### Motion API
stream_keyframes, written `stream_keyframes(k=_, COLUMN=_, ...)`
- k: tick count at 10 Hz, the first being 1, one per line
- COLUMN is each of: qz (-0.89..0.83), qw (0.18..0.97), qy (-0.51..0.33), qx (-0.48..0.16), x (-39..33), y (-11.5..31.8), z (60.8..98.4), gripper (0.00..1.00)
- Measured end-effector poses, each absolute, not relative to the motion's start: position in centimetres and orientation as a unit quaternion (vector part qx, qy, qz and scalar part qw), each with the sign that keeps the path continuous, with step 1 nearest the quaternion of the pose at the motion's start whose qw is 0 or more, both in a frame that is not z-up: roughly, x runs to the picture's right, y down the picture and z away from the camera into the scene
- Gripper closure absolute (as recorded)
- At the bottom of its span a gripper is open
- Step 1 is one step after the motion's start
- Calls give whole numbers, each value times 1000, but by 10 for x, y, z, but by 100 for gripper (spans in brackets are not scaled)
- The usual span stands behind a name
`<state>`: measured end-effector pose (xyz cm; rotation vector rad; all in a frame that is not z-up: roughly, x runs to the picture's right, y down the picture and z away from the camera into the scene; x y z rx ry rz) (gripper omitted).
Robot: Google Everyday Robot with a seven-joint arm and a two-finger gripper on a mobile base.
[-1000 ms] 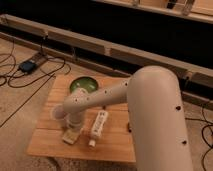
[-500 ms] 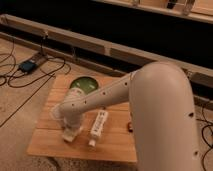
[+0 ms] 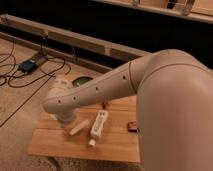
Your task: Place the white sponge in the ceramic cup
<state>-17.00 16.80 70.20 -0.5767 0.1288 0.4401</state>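
The white sponge is a small cream block, tilted with its right end up, just over the left part of the wooden table. My gripper hangs below the bulky white wrist and is shut on the sponge's left end. The ceramic cup is hidden, probably behind my arm. My forearm crosses the picture from the upper right down to the wrist.
A long white remote-like stick lies right of the sponge. A green bowl shows behind the forearm at the table's back. A small dark red object lies further right. Cables and a black box are on the floor at left.
The sponge has come up off the table, moved a little right and tilted. The wrist has risen with it. The remote-like stick has not moved.
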Motion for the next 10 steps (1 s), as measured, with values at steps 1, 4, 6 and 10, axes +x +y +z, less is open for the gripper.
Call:
stream_keyframes(k=1, qz=212, qw=935, qy=72, qx=-277, x=-170, y=164, z=697, gripper=100)
stream_keyframes(k=4, qz=194, qw=941, qy=100, qx=-260, x=-178, y=152, z=683, gripper=100)
stream_keyframes(k=6, qz=190, qw=940, qy=110, qx=-260, x=-177, y=151, z=687, gripper=100)
stream_keyframes(k=10, qz=121, qw=933, qy=135, qx=-312, x=-178, y=162, z=713, gripper=74)
